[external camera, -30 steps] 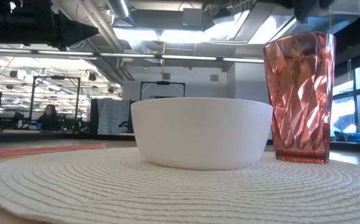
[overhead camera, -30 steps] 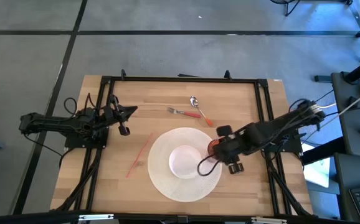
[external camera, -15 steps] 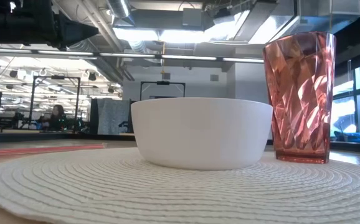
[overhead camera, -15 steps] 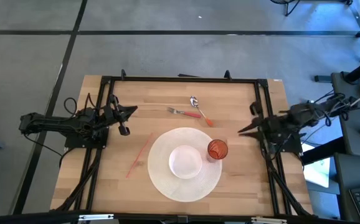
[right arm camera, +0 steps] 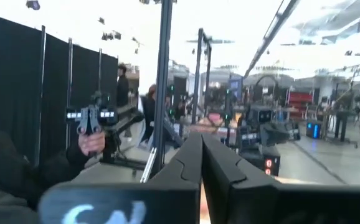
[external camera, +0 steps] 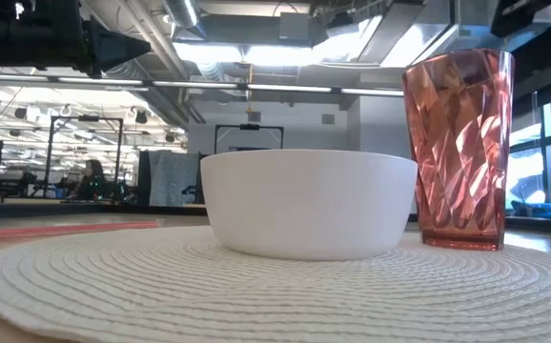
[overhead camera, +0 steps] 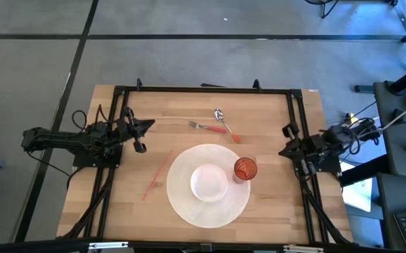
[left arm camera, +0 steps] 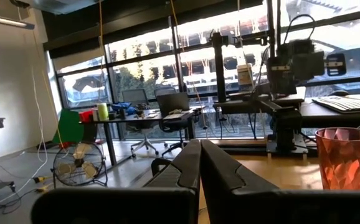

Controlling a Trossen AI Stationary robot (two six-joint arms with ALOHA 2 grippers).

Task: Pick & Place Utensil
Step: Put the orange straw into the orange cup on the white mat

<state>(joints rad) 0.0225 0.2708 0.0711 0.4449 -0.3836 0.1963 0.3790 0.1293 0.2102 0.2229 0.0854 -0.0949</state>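
A spoon (overhead camera: 221,117) and a fork (overhead camera: 206,126), both with orange-red handles, lie flat on the wood table at the far middle. A white bowl (overhead camera: 208,182) and a red faceted cup (overhead camera: 244,169) stand on a round white woven mat (overhead camera: 182,197); both show in the low view, the bowl (external camera: 309,202) left of the cup (external camera: 459,148). My left gripper (overhead camera: 149,125) rests shut at the table's left side, its fingers together in its wrist view (left arm camera: 200,163). My right gripper (overhead camera: 284,149) is shut at the right side, clear of everything (right arm camera: 200,163).
A thin red straw or stick (overhead camera: 156,175) lies on the table left of the mat. A black frame (overhead camera: 203,90) runs round the table's edges. In the right wrist view a person's hand (right arm camera: 91,142) holds a device beyond the table.
My right arm has drawn back from the red cup toward the table's right edge and now sits folded there. The cup stands on the mat where it was left. The left arm has kept still.
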